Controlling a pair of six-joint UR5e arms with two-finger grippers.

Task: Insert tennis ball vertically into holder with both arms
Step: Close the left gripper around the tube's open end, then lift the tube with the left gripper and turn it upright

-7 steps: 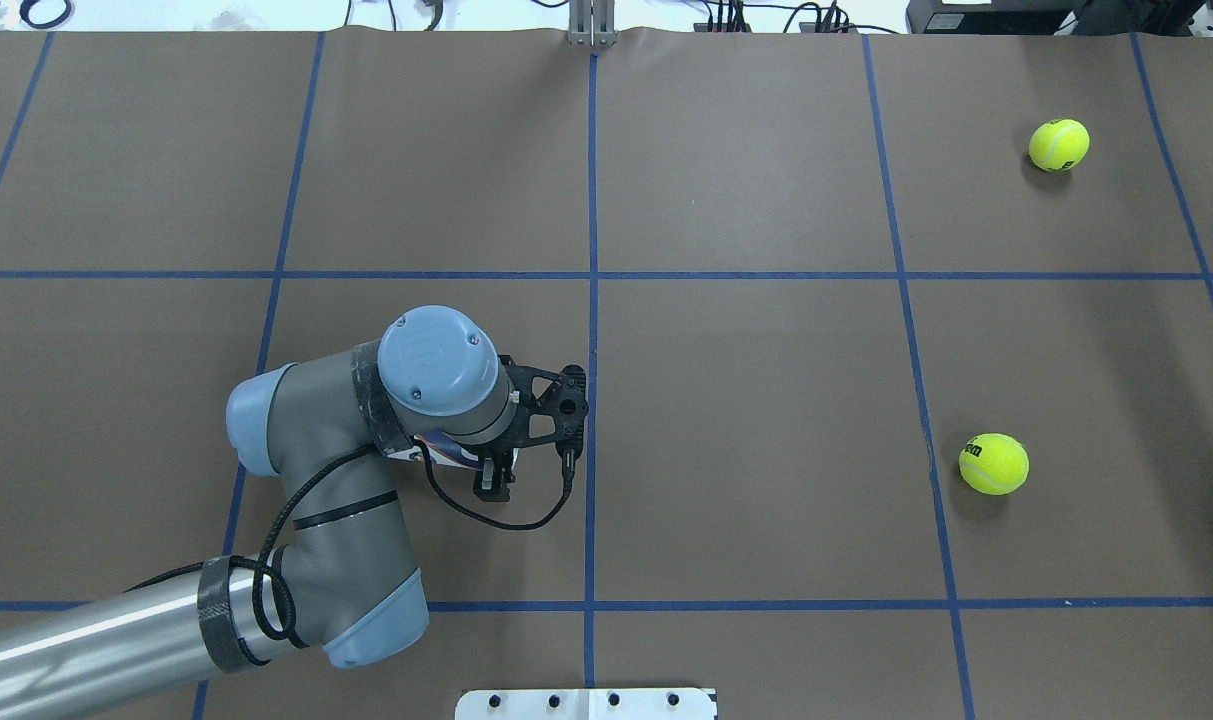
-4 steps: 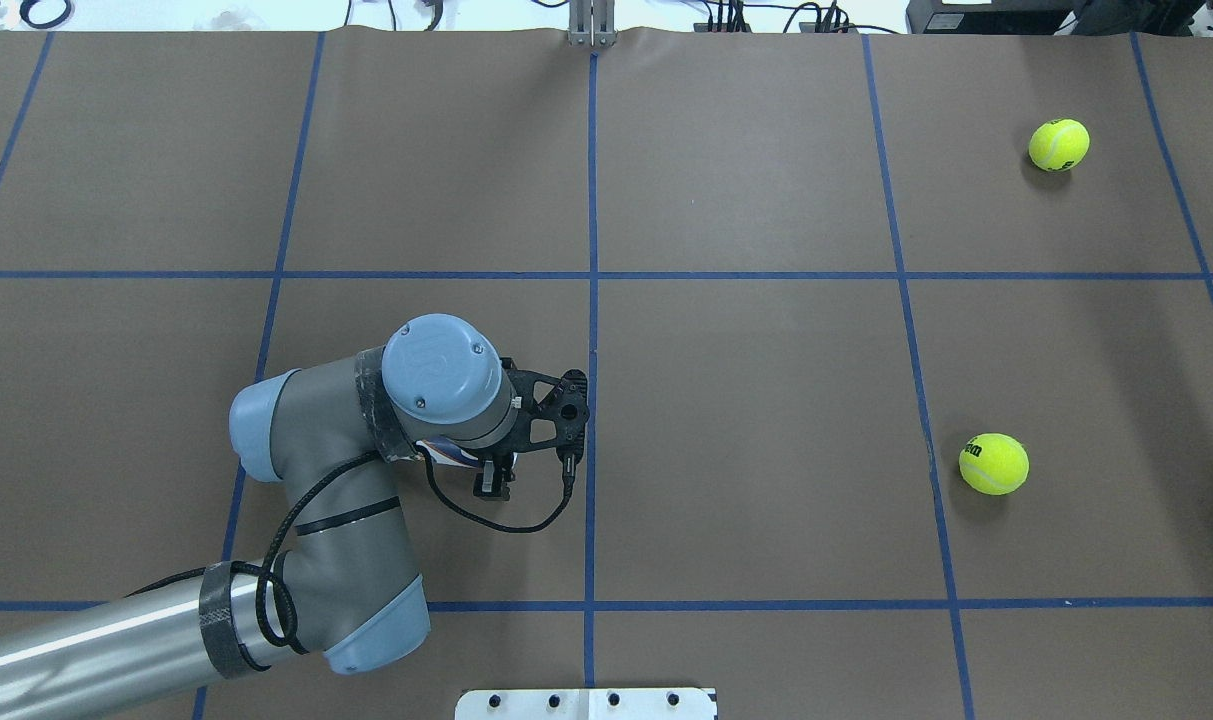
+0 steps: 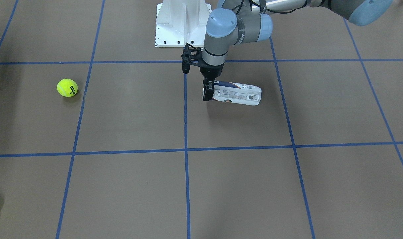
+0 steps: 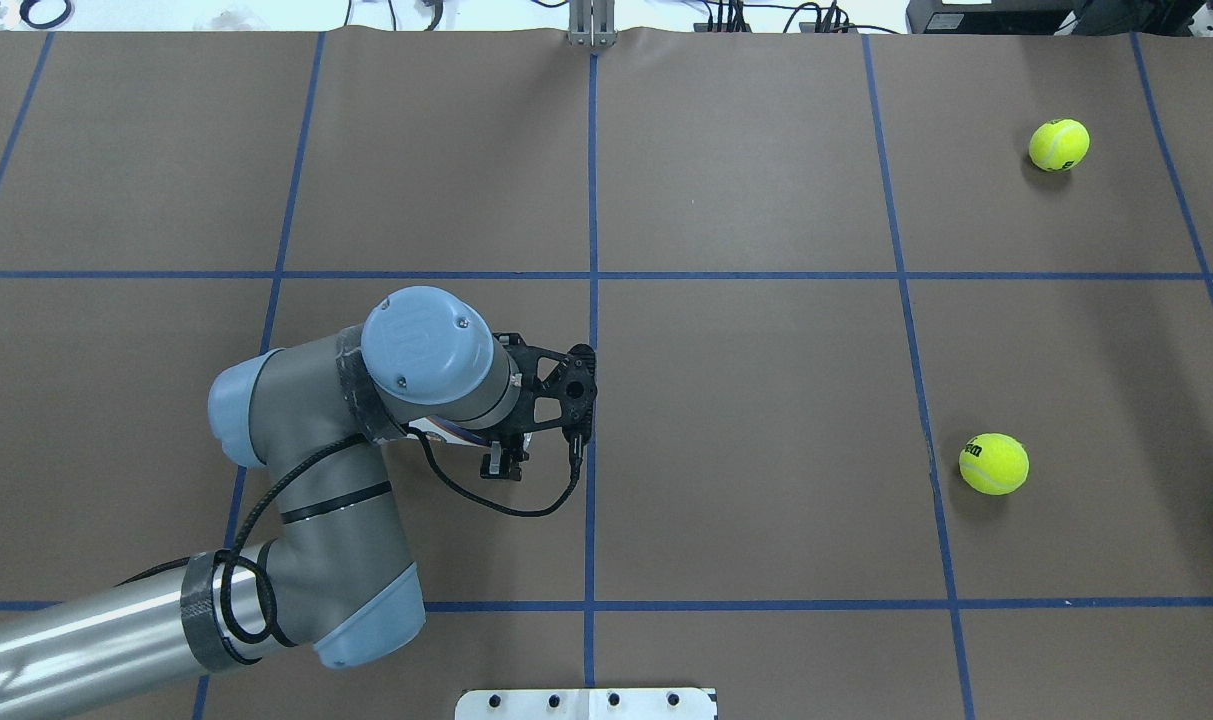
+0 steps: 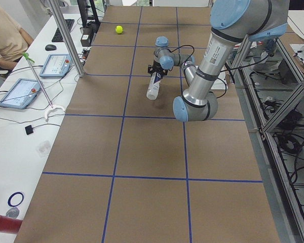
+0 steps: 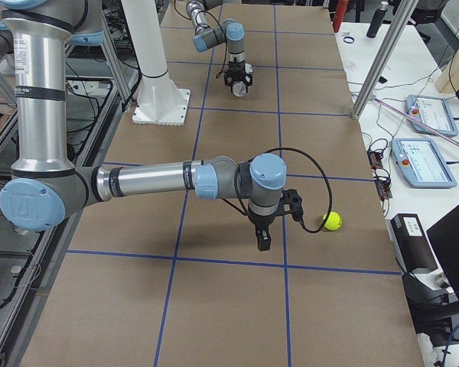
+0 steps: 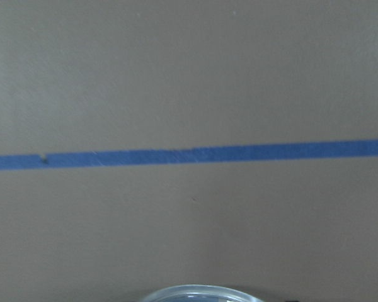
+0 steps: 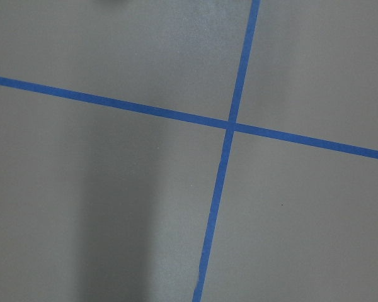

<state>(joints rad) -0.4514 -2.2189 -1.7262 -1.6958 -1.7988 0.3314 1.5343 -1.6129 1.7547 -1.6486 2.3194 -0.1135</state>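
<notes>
The holder (image 3: 237, 93), a clear can with a navy-and-white label, lies sideways near the table's middle. In the exterior left view it (image 5: 153, 87) hangs tilted, one end raised. My left gripper (image 3: 207, 91) is shut on the end nearest the centre line. From overhead the arm hides most of the holder (image 4: 434, 432) under the left gripper (image 4: 503, 463). Its rim (image 7: 198, 294) shows in the left wrist view. Two tennis balls (image 4: 993, 464) (image 4: 1058, 144) lie at the right. My right gripper (image 6: 262, 238) shows only in the exterior right view, beside a ball (image 6: 333, 221); I cannot tell its state.
The brown table (image 4: 746, 400) carries a grid of blue tape lines. The white robot base plate (image 3: 183, 25) sits at the near edge. Tablets and cables (image 5: 28, 91) lie on the white bench beyond the far side. The right wrist view shows only bare table and tape.
My left wrist has risen slightly, and the gripper fingers have moved with it, still holding the holder. The balls have not moved.
</notes>
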